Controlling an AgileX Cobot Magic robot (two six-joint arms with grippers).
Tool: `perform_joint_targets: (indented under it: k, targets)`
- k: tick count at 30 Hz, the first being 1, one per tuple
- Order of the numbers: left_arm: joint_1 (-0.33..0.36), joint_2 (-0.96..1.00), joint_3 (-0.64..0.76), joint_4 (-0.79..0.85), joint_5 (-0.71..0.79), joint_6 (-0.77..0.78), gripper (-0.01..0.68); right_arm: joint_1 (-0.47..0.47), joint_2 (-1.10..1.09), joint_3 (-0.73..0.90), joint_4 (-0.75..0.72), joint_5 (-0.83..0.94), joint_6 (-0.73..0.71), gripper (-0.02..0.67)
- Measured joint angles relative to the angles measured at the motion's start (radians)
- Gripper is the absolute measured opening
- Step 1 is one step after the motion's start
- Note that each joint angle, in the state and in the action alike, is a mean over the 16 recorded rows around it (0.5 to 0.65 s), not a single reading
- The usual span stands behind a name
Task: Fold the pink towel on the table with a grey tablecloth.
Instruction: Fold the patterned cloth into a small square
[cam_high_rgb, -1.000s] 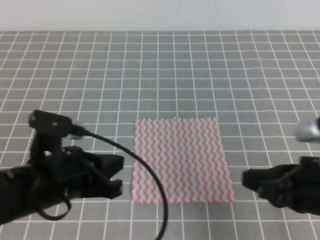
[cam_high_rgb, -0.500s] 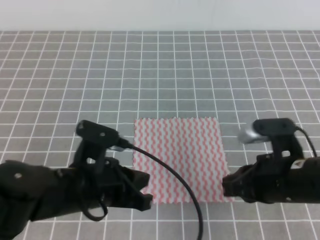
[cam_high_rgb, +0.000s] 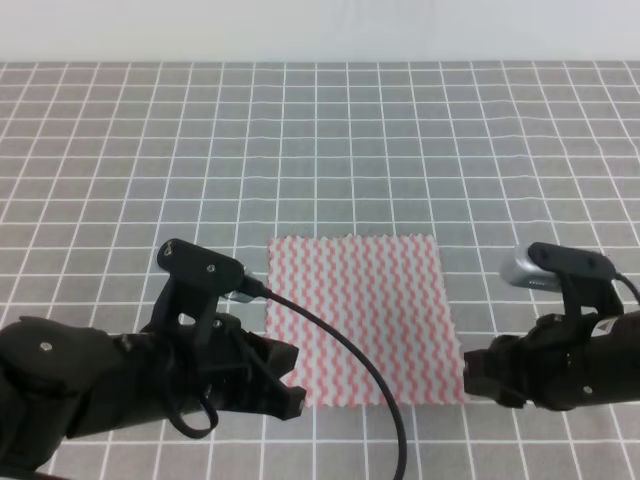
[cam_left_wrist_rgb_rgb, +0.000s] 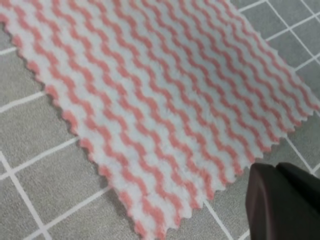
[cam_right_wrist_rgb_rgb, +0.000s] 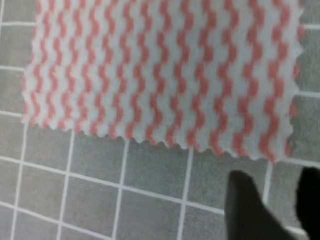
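Exterior high, towel: the pink towel (cam_high_rgb: 362, 318) lies spread flat and square on the worktop (cam_high_rgb: 320, 140), toward its near edge, about midway between left and right; no fold shows.
Exterior high, left tool: the left tool (cam_high_rgb: 288, 388) sits low at the towel's near-left corner, just beside or over its edge; whether it touches I cannot tell.
Exterior high, right tool: the right tool (cam_high_rgb: 478, 378) sits just beside the near-right corner, on grey cloth.
Left wrist, towel: the near-left corner of the towel (cam_left_wrist_rgb_rgb: 165, 110) lies flat on the grey grid cloth, scalloped edge undisturbed.
Left wrist, tool: only one dark finger (cam_left_wrist_rgb_rgb: 282, 202) shows, apart from the corner; open or closed cannot be told.
Right wrist, towel: the near edge of the towel (cam_right_wrist_rgb_rgb: 165, 75) lies flat, nothing lifted.
Right wrist, tool: two dark fingertips (cam_right_wrist_rgb_rgb: 245, 200) stand apart with bare cloth between them, just short of the edge, gripping nothing.
Progress: judged from this, folding has not begun; both corners are unheld, so grasping, lifting and laying over all remain.
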Motion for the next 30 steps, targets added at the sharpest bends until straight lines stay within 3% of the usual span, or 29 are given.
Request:
perform_joint_targets:
  k: [8,30]
  targets:
    - [0.0,0.006,-0.001,-0.001,-0.015,0.011,-0.004,-0.007,0.061,0.0,0.048,0.008,0.027,0.294]
    - [0.0,0.007,-0.001,-0.001,-0.022,0.039,-0.004,-0.008,0.172,-0.041,0.106,0.005,-0.008,0.29]
